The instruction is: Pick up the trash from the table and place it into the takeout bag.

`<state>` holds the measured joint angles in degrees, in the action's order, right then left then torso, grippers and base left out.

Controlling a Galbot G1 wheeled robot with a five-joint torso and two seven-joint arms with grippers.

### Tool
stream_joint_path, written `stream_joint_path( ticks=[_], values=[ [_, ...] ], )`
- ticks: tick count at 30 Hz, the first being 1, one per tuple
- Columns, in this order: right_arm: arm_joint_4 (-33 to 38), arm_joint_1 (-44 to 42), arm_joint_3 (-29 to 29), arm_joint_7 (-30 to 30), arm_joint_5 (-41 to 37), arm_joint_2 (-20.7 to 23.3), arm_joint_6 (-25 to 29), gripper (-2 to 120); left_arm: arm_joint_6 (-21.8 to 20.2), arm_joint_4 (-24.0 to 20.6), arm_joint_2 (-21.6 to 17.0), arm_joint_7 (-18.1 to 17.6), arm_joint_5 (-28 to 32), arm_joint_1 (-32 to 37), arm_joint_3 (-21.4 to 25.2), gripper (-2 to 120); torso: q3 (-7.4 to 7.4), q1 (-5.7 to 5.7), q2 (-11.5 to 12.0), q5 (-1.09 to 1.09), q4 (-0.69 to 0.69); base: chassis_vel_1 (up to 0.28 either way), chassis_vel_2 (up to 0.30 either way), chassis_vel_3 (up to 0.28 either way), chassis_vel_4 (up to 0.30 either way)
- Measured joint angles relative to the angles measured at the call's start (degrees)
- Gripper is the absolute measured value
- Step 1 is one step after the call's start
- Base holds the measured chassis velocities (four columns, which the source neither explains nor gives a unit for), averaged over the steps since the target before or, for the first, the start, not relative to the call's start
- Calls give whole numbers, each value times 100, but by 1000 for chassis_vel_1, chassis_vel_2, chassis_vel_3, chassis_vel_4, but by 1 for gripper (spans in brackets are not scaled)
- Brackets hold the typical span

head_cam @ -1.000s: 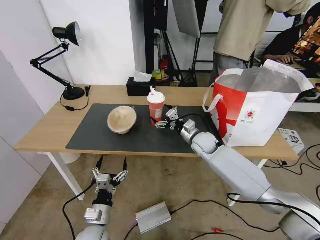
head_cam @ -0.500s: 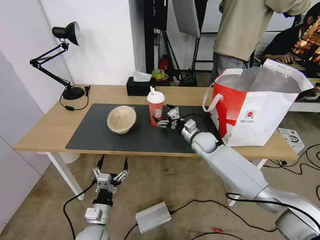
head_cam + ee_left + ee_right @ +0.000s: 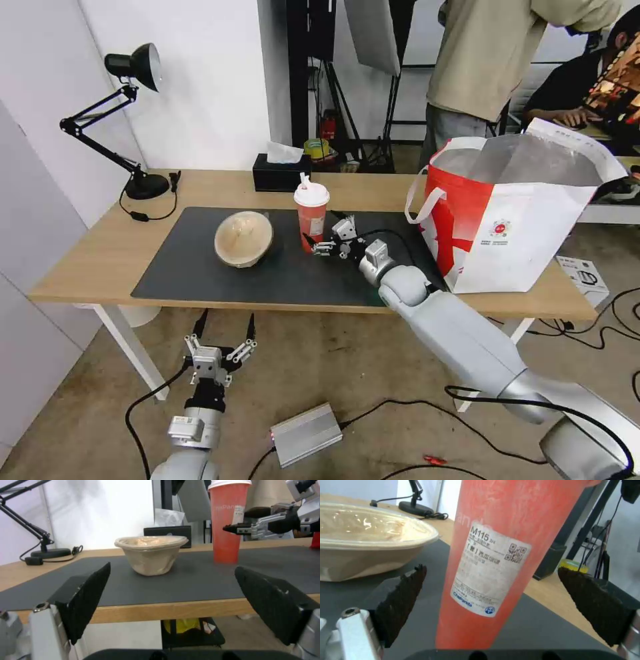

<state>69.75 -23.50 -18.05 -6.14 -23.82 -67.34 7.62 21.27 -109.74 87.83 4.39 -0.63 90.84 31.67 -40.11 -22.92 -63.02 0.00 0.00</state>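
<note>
Right gripper jaws gape wide around red cup; beige bowl and takeout bag flank it

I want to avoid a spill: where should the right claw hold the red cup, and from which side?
Probably the mid-body of the cup, from the side facing the bag. It stands upright and tapers downward, so a level pinch below the lid should not slip. The right claw is open beside it already, and the bowl stands clear on the far side.
</note>
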Motion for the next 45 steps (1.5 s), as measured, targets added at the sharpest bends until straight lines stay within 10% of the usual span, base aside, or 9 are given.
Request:
stream_joint_path(
  ticks=[45],
  values=[
    [-1048, 233, 314, -108, 346, -723, 265, 100, 89, 151, 11, 5, -9, -41, -45, 100, 0, 0, 0, 0, 0, 0, 0, 0, 0]
  ],
)
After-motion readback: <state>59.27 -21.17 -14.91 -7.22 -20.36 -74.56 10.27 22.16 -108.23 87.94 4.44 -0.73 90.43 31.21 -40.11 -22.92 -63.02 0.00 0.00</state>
